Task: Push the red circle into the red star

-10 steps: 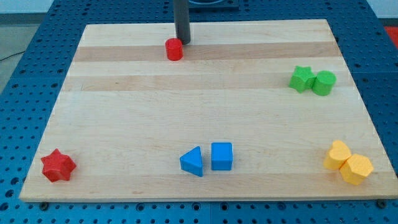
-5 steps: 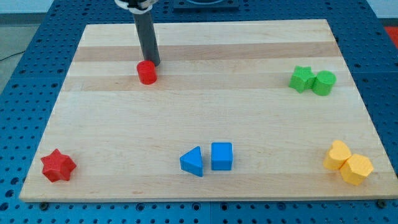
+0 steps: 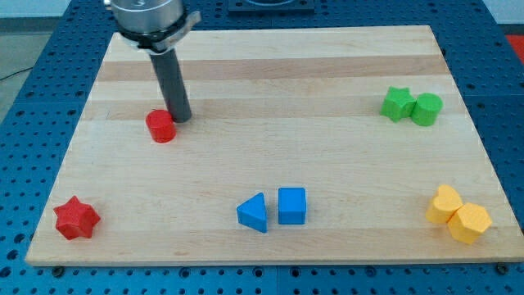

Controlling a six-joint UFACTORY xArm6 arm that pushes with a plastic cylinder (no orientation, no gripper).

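Note:
The red circle (image 3: 161, 126) lies on the wooden board (image 3: 270, 82) in the left half, a little above the middle height. My tip (image 3: 181, 118) touches the circle at its upper right side. The dark rod rises from there to the view's top left. The red star (image 3: 76, 218) lies near the board's bottom left corner, well below and to the left of the circle.
A blue triangle (image 3: 253, 213) and a blue cube (image 3: 291, 206) sit side by side at the bottom middle. A green star (image 3: 397, 104) and a green cylinder (image 3: 426, 109) touch at the right. Two yellow blocks (image 3: 459, 214) sit at the bottom right corner.
My tip has moved down and to the left across the board, pushing the red circle with it from near the top edge toward the left middle. The other blocks have not moved.

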